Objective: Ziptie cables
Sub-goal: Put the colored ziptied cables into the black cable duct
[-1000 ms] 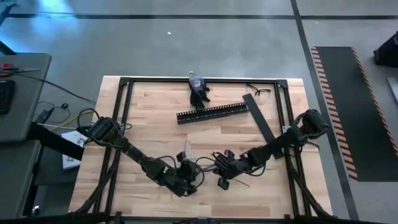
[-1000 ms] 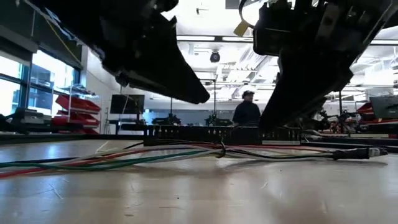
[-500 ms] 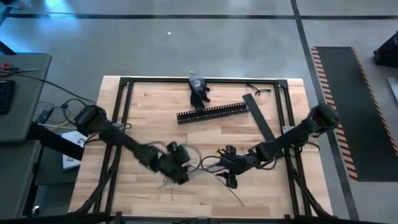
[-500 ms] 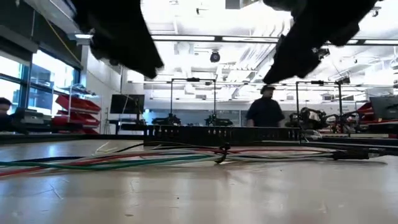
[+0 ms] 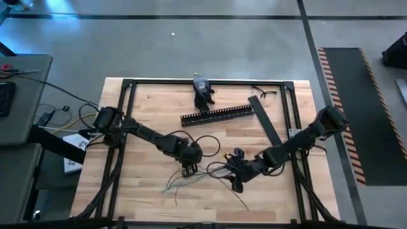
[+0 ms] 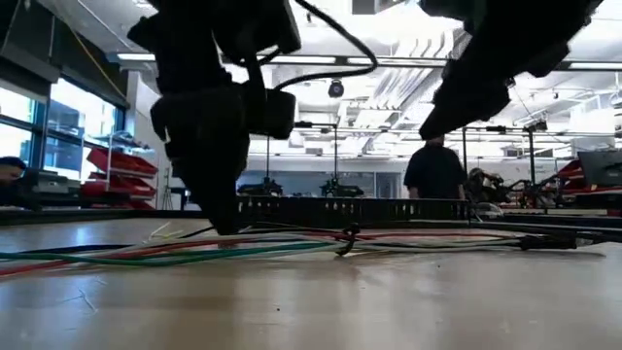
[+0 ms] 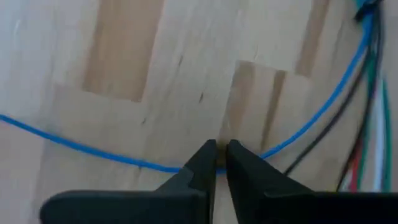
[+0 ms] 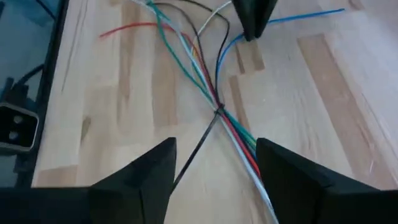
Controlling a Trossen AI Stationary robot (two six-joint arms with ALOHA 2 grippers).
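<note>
High view shows the table (image 5: pixel 146 102) with cables (image 5: pixel 202 175) fanned loose near its front middle: red, green, blue, white and black strands cinched at 1 point. Left gripper (image 7: pixel 216 159), fingers nearly closed, pinches the blue strand; right gripper (image 8: pixel 214 165) gapes wide, empty.

The table (image 5: pixel 152 203) is pale wood in light and darker tan blocks, framed in black. On it the cables (image 8: pixel 214 93) run blue, green, red, black and white; beside the left gripper (image 7: pixel 216 163), which is black, 1 strand is bright blue. The right gripper (image 8: pixel 214 168) is black too. Beyond the cables lies a black comb-edged duct (image 5: pixel 216 116). Right of the table, a dark floor mat (image 5: pixel 365 114) has an orange-and-black striped edge.
</note>
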